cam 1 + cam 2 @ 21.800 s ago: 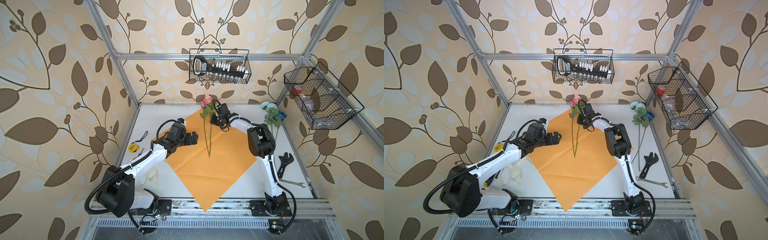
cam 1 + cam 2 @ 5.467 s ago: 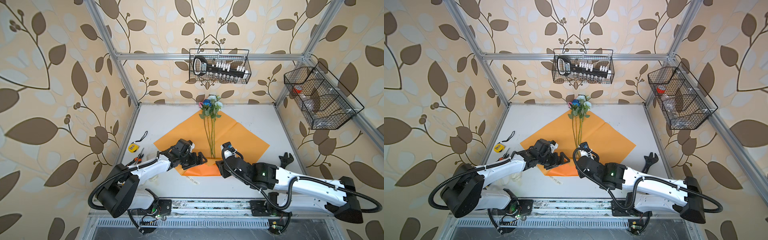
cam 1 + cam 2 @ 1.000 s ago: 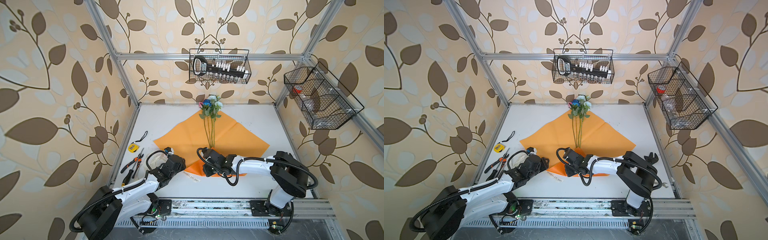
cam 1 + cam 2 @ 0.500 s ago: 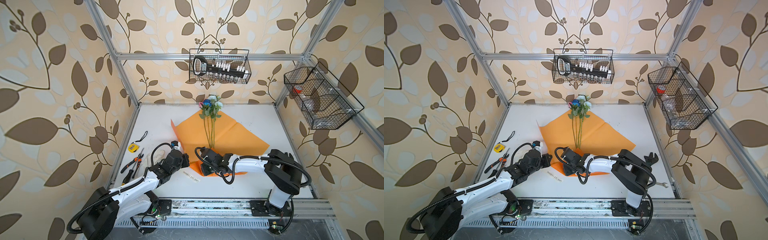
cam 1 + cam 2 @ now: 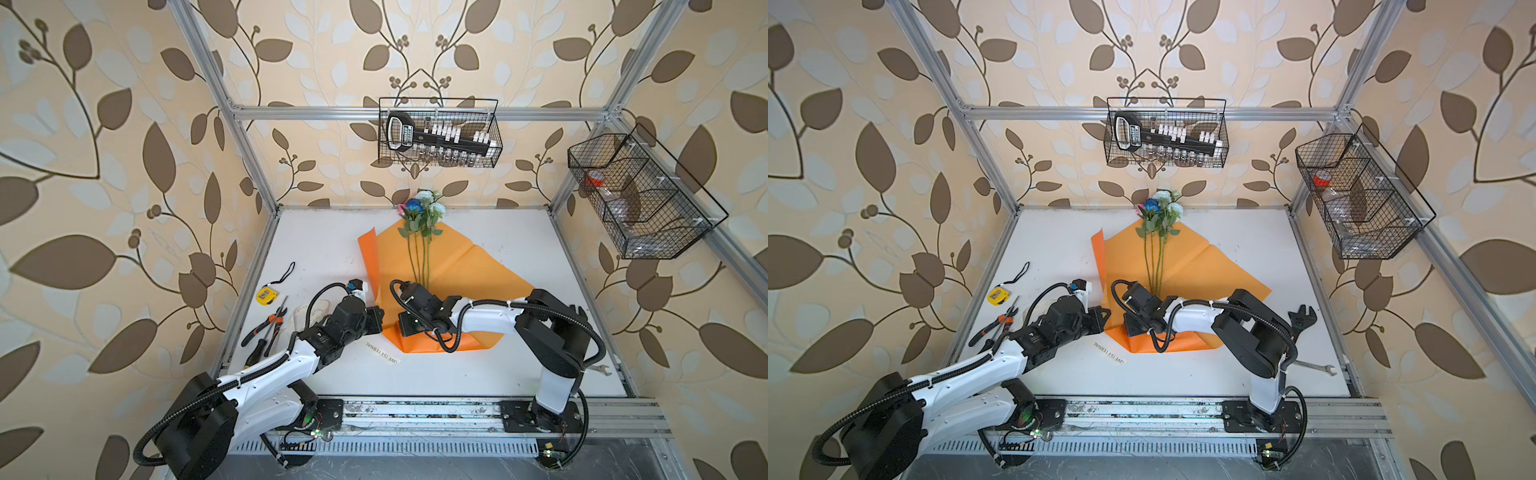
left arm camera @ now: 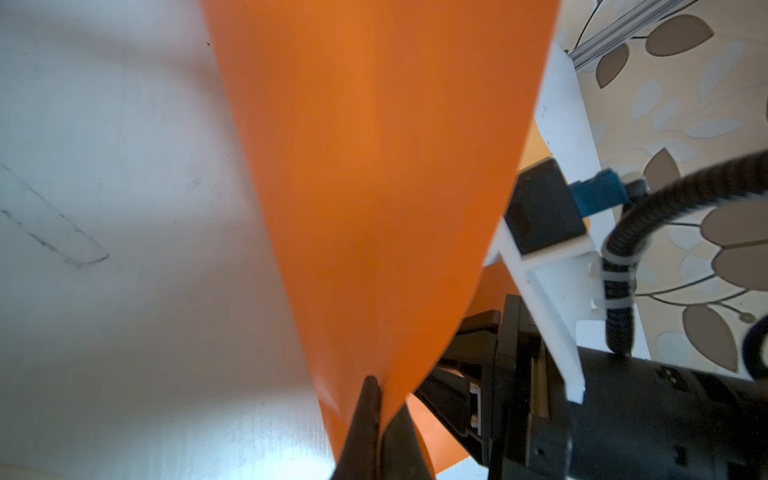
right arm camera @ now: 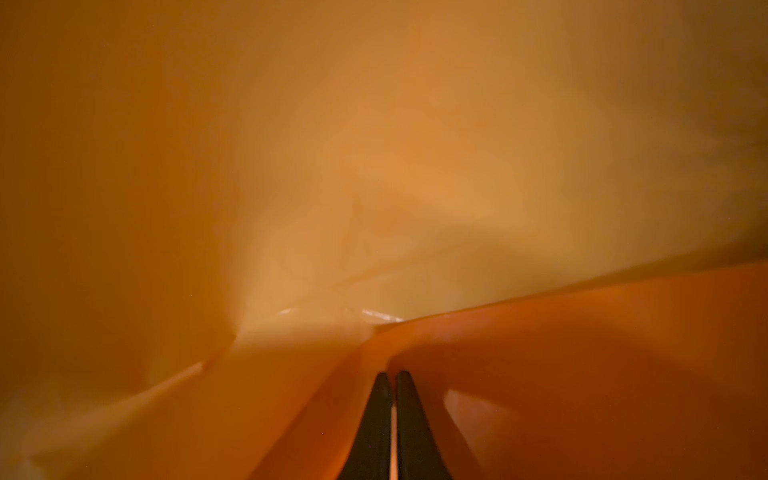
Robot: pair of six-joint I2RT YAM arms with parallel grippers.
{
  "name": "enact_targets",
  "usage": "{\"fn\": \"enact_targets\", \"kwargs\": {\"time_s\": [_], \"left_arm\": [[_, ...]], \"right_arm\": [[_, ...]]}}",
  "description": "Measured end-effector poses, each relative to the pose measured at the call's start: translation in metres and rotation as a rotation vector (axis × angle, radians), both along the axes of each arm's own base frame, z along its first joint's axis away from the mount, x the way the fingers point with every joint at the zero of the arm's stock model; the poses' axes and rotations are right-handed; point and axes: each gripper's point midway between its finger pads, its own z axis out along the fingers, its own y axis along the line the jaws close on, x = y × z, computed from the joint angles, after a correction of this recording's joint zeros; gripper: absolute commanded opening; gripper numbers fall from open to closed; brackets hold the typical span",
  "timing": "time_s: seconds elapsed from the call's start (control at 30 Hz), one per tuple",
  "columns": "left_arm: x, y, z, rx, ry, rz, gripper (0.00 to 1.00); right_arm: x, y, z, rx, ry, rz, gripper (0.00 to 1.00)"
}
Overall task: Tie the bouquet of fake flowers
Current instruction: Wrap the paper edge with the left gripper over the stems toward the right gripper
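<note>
A white table [image 5: 324,241] stood between leaf-patterned walls. In both top views the bouquet of fake flowers [image 5: 419,224] lay on orange wrapping paper [image 5: 469,270], blooms at its far corner. The left wrist view showed the left gripper [image 6: 378,399] clamped on the paper's raised edge. The right wrist view showed the right gripper [image 7: 390,376] closed, paper all around it.

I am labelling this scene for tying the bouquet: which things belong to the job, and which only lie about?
Job: fake flowers, orange wrapping paper pinched by the left gripper, right gripper, probably the lettered ribbon.
Lying about: tape measure, pliers, screwdriver, adjustable wrench, spanner.
</note>
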Motion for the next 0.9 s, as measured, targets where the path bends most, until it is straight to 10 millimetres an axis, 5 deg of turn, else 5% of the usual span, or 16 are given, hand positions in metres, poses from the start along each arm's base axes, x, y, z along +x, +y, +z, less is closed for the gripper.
{"fn": "enact_targets", "kwargs": {"time_s": [0.17,0.5,0.9], "left_arm": [[0.0,-0.02,0.005,-0.002,0.01,-0.051,0.0],[0.015,-0.052,0.023,0.003,0.007,-0.102,0.0],[0.032,-0.109,0.001,0.061,0.088,-0.225,0.12]], "right_arm": [[0.0,-0.012,0.01,0.027,-0.002,-0.025,0.09],[-0.006,-0.053,0.071,0.139,-0.088,-0.109,0.13],[-0.029,-0.115,0.045,0.019,-0.059,-0.236,0.16]]}}
